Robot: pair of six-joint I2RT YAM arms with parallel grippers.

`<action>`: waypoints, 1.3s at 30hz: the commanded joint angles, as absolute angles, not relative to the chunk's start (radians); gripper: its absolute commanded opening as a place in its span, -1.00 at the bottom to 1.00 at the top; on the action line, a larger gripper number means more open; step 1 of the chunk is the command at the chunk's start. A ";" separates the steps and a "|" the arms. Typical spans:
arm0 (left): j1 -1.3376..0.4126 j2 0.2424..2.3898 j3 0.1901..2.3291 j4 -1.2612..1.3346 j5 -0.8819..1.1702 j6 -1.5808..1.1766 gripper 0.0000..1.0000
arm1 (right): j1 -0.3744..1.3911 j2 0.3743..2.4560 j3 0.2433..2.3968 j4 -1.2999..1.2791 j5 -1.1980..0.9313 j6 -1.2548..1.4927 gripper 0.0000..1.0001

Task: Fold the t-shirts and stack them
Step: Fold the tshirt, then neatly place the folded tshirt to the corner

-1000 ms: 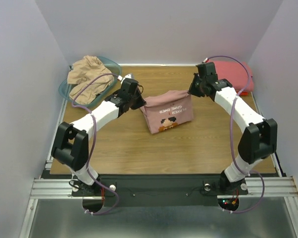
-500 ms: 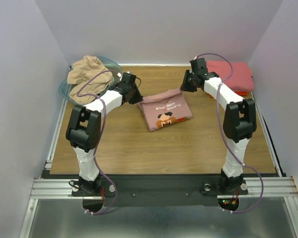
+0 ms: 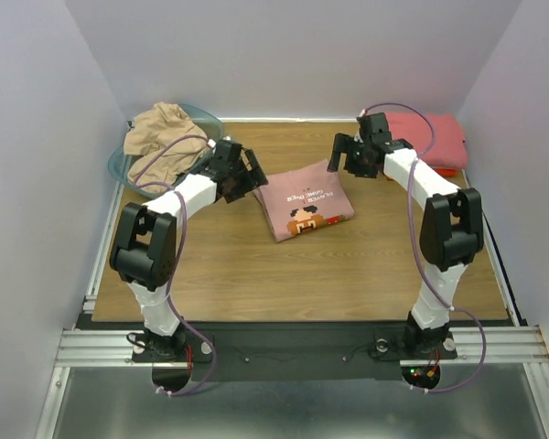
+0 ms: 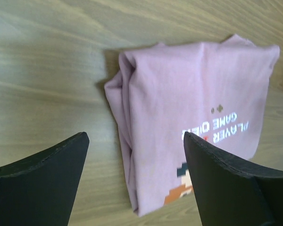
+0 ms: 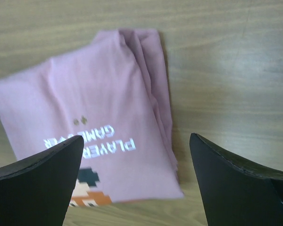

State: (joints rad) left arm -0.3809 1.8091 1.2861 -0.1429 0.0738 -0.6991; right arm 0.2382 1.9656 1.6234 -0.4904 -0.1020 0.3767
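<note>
A folded dusty pink t-shirt (image 3: 306,201) with a pixel-art print lies flat mid-table, print up. My left gripper (image 3: 253,174) hovers open just off its left edge, holding nothing. My right gripper (image 3: 340,155) stands open above the shirt's far right corner, also holding nothing. The left wrist view looks down on the shirt (image 4: 188,117) between the spread fingers of that gripper (image 4: 136,135). In the right wrist view the shirt (image 5: 94,117) lies below the wide gripper (image 5: 136,136). A folded coral pink t-shirt (image 3: 430,139) rests at the back right with an orange edge (image 3: 448,171) under it. A crumpled tan-beige t-shirt (image 3: 165,137) fills the basket.
The teal plastic basket (image 3: 116,163) sits at the back left corner, close behind my left arm. White walls enclose the table on three sides. Bare wood (image 3: 302,283) stretches from the pink shirt to the near edge.
Both grippers opened and let go of the pink shirt, which settled flat on the table. The two arms lowered slightly toward it.
</note>
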 commanded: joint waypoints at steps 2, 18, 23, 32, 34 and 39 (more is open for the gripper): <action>-0.408 1.680 1.163 -0.098 0.101 -0.706 0.88 | 0.236 1.875 1.514 -0.456 -0.111 0.181 1.00; -0.439 1.187 0.551 -0.081 0.038 -0.834 0.92 | 0.273 2.138 1.588 -0.420 -0.121 0.009 0.89; -0.439 1.098 0.492 -0.123 0.020 -0.867 0.92 | 0.342 2.157 1.562 -0.387 -0.059 0.009 0.78; -0.439 0.977 0.471 -0.198 -0.038 -0.893 0.92 | 0.428 2.178 1.493 -0.347 0.112 0.093 -0.03; -0.439 0.953 0.469 -0.213 -0.054 -0.894 0.92 | 0.426 2.183 1.476 -0.327 0.104 0.116 -0.22; -0.439 0.910 0.474 -0.262 -0.081 -0.897 0.94 | 0.426 2.194 1.486 -0.299 0.130 0.112 -0.62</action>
